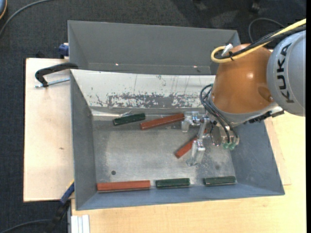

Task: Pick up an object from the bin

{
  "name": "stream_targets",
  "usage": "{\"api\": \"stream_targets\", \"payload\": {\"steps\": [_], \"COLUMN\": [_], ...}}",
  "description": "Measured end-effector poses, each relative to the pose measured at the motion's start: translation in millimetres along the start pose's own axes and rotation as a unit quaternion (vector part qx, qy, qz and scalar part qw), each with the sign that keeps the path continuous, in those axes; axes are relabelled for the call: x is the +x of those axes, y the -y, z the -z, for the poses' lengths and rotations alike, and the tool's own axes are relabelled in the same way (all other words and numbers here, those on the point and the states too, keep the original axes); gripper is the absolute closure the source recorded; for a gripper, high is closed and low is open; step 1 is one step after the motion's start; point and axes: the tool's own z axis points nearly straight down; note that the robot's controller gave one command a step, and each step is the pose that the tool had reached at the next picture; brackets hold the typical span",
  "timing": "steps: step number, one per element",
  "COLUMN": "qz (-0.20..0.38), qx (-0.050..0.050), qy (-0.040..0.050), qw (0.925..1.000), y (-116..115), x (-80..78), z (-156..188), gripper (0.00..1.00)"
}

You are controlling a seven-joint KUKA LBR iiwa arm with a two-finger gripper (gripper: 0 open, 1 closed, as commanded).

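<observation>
— One short red-brown bar point(183, 151) lies right at the claw point(196, 154), tilted, on the bin floor to the right of the middle. It is touching the claw's metal or just beside it; I cannot tell which.

— Is the claw apart or together?

— I cannot tell. The orange wrist cover point(240, 81) and the cables point(218, 126) crowd over it. I would not call the bar held.

— How do you reckon it will handle?

— My guess is stiff and light, a small block with flat, smooth sides. It should not crush, but it may slip or swivel if pinched near one end. I would take it across its narrow width at mid-length, with the claw square to the long sides.

— Anything in the way?

— Just behind, the back red-brown bar point(163, 121) lies near the rear wall, its right end close to the claw's body. Left of that is the back dark green bar point(129, 119). Along the front wall, well apart from the claw, lie the front red-brown bar point(124, 185), the middle dark green bar point(172, 182) and the right dark green bar point(219, 180). The grey bin point(80, 144) has sloping walls, so a nudged bar could slide.
</observation>
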Motion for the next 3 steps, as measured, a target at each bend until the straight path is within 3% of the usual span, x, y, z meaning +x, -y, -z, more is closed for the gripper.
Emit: {"api": "stream_targets", "payload": {"steps": [1,2,3], "qz": [0.150,0.222,0.515], "qx": [0.000,0.001,0.002], "qy": [-0.0028,0.0025,0.0029], "qw": [0.9887,0.9751,0.8574], "y": [64,60,98], "x": [14.5,-10.0,-0.4], "z": [-121,-124,-56], "gripper": [0.00,0.00,0.00]}}
